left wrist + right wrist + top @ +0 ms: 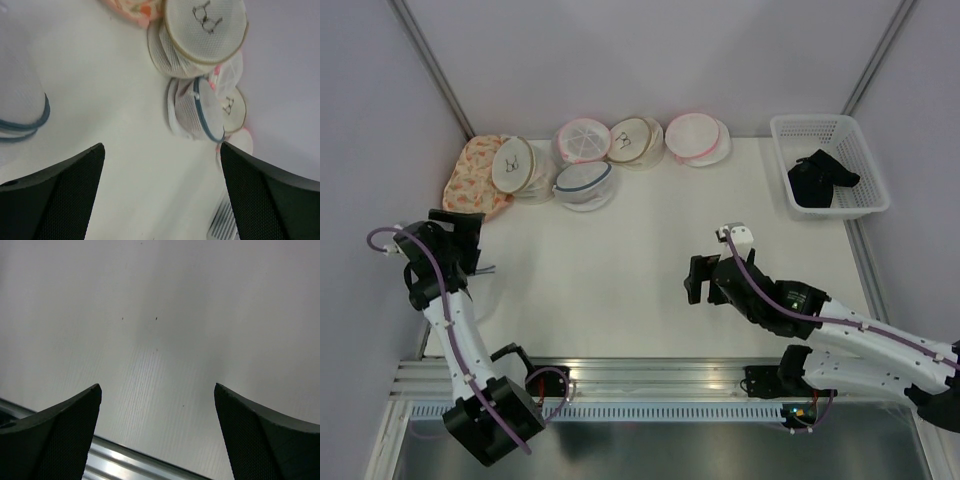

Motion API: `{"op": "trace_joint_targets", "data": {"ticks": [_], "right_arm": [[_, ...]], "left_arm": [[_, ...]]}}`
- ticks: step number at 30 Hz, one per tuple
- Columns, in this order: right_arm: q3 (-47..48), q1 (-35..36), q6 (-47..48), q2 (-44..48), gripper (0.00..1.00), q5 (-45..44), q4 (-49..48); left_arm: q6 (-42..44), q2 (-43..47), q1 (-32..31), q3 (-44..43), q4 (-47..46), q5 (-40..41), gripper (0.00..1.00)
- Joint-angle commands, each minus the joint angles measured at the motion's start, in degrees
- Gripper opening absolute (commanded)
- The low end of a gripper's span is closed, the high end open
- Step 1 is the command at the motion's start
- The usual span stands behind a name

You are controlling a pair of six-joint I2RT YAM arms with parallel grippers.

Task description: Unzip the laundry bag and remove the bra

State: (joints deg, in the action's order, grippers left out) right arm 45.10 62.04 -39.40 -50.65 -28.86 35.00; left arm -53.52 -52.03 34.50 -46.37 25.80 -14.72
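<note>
Top external: round white mesh laundry bag [585, 186], grey-blue rimmed, likely soft, light; pinch its rim. Left hand [161, 145] and right hand [157, 385] gape empty.

White table [620, 285] carries the laundry bag [584, 186], other mesh bags [697, 138], a floral pouch [470, 178], a basket [866, 166]

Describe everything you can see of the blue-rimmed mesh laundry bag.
The laundry bag is a round, dome-shaped pouch of white mesh with a grey-blue zipper rim that sits tilted. It lies on the far left part of the table, at the front of a cluster of similar bags. It appears to touch a beige-rimmed bag on its left and a pink-rimmed bag behind it. Whether the zipper is open cannot be told. Nothing grips it.
</note>
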Motion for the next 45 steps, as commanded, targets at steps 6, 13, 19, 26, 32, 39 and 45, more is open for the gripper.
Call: {"op": "trace_joint_targets", "data": {"ticks": [6,13,19,26,32,39,45], "right_arm": [[4.64,-14.3,6.08,-6.38,0.98,11.71,-9.76],[10.34,-25.91,9.42,-16.04,0.98,24.89,-16.36],[24.31,-26.45,14.08,-32.2,0.98,40.87,-19.54],[49.41,-23.46,16.99,-54.17,0.98,41.26,-14.54],[62.28,-23.19,5.07,-70.35,0.98,38.71,-16.45],[75.56,-23.11,-11.9,-84.85,0.98,36.78,-21.9],[84.45,-23.46,-21.41,-93.56,0.98,35.02,-26.81]], "left_arm": [[8.69,7.74,-9.78,5.94,-4.61,-21.89,1.0],[16.94,6.67,-23.42,6.38,-8.48,-32.55,1.0],[17.67,12.29,-24.04,7.96,-8.31,-35.65,1.0],[16.16,20.65,-24.04,9.9,-1.91,-21.78,1.0],[14.23,20.92,-24.04,10.42,1.44,-19.64,1.0],[14.32,24.16,-24.04,9.63,4.78,-18.5,1.0],[14.84,24.43,-24.04,9.89,6.28,-18.33,1.0]]}}
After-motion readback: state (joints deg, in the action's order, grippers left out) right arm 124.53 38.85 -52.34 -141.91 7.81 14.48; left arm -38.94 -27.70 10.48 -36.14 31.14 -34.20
